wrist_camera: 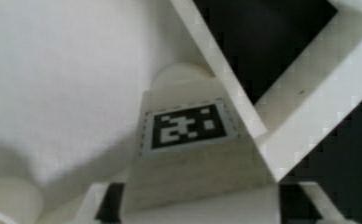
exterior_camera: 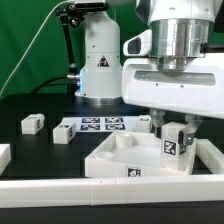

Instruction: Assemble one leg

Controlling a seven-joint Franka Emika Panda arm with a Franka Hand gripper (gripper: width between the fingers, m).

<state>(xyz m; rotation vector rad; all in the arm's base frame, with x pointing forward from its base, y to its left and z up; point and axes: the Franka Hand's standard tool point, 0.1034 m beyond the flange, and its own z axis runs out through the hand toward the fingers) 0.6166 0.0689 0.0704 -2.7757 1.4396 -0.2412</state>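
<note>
My gripper (exterior_camera: pixel 173 138) is opening around a leg (exterior_camera: pixel 172 146), a stubby white block with a black-and-white tag facing the camera. It is letting go of the leg upright in the corner of the large white square tray-like piece (exterior_camera: pixel 112 152) at the exterior view's right; I cannot tell whether the leg touches it. In the wrist view the leg (wrist_camera: pixel 187 125) runs out from between my fingers (wrist_camera: pixel 110 200), tag up, against the tray's white surface (wrist_camera: pixel 62 80) and its rim. Two more legs (exterior_camera: pixel 33 123) (exterior_camera: pixel 64 132) lie on the black table at the exterior view's left.
The marker board (exterior_camera: pixel 101 125) lies flat behind the tray. The arm's white base (exterior_camera: pixel 100 55) stands behind it. A low white wall (exterior_camera: pixel 100 190) borders the table at the front and at the exterior view's right.
</note>
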